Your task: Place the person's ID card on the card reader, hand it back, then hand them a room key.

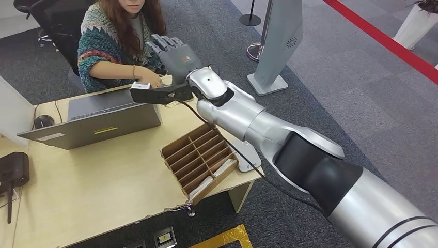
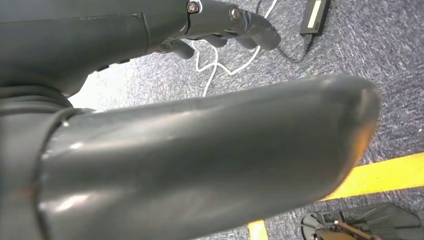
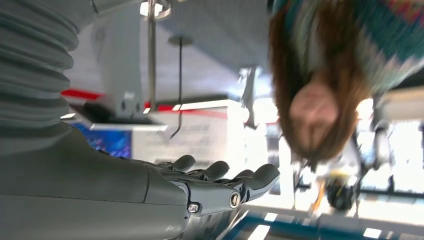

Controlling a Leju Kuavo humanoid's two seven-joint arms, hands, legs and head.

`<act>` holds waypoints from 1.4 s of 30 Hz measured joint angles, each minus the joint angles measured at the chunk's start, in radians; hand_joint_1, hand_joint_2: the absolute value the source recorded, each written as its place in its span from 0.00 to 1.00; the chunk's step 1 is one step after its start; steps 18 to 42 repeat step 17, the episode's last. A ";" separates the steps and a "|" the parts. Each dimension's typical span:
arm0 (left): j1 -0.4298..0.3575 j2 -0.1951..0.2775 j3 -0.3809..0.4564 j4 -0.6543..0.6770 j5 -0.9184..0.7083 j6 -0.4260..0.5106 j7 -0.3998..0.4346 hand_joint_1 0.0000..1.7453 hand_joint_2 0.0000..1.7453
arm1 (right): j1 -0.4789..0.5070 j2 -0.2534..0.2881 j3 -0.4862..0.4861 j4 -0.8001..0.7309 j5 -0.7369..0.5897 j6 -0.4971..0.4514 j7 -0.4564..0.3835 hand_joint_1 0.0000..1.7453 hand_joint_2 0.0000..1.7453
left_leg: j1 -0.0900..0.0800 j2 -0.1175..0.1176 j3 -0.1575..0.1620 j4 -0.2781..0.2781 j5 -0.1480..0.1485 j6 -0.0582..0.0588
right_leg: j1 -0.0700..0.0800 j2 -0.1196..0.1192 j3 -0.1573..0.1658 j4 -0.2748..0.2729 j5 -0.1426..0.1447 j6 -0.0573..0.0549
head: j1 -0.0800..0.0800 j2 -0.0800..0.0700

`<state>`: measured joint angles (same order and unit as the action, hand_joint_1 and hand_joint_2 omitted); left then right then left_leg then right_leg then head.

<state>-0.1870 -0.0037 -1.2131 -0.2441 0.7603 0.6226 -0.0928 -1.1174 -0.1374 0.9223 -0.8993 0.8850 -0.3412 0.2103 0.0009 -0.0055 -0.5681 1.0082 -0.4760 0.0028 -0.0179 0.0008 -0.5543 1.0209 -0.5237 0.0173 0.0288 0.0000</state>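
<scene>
My right hand (image 1: 173, 51) is stretched out over the far edge of the desk (image 1: 103, 181), in front of the seated person (image 1: 121, 39). Its fingers (image 3: 220, 177) are straight and spread, with nothing in them. The person's hand (image 1: 148, 78) rests on the desk just left of my wrist; I cannot tell whether it holds a card. A wooden divided box (image 1: 199, 157) near the desk's right end holds white cards (image 1: 204, 186). A flat white device (image 1: 250, 155) lies beside it, partly under my forearm. My left hand (image 2: 225, 22) hangs over the carpet, holding nothing.
A grey laptop (image 1: 98, 121) stands open on the desk facing the person, with a mouse (image 1: 44, 121) to its left. A black device (image 1: 13, 170) sits at the desk's left edge. A grey kiosk stand (image 1: 279, 46) and a red barrier belt (image 1: 387, 39) lie to the right.
</scene>
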 joint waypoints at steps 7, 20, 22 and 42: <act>0.036 0.000 0.021 0.000 0.028 0.058 -0.027 0.00 0.00 | 0.050 -0.166 -0.129 -0.227 0.259 -0.227 0.161 0.00 0.00 | 0.000 0.000 0.001 0.002 -0.001 0.001 | 0.000 0.000 0.001 -0.001 0.000 0.000 | 0.000 0.000; 0.075 0.000 0.057 0.003 0.056 0.077 -0.038 0.00 0.00 | 0.420 -0.354 -0.603 -0.570 0.344 -0.356 0.084 0.00 1.00 | 0.000 0.001 0.002 0.003 -0.004 0.001 | 0.000 0.000 0.003 -0.002 0.000 0.000 | 0.000 0.000; 0.075 0.000 0.057 0.003 0.056 0.077 -0.038 0.00 0.00 | 0.420 -0.354 -0.603 -0.570 0.344 -0.356 0.084 0.00 1.00 | 0.000 0.001 0.002 0.003 -0.004 0.001 | 0.000 0.000 0.003 -0.002 0.000 0.000 | 0.000 0.000; 0.075 0.000 0.057 0.003 0.056 0.077 -0.038 0.00 0.00 | 0.420 -0.354 -0.603 -0.570 0.344 -0.356 0.084 0.00 1.00 | 0.000 0.001 0.002 0.003 -0.004 0.001 | 0.000 0.000 0.003 -0.002 0.000 0.000 | 0.000 0.000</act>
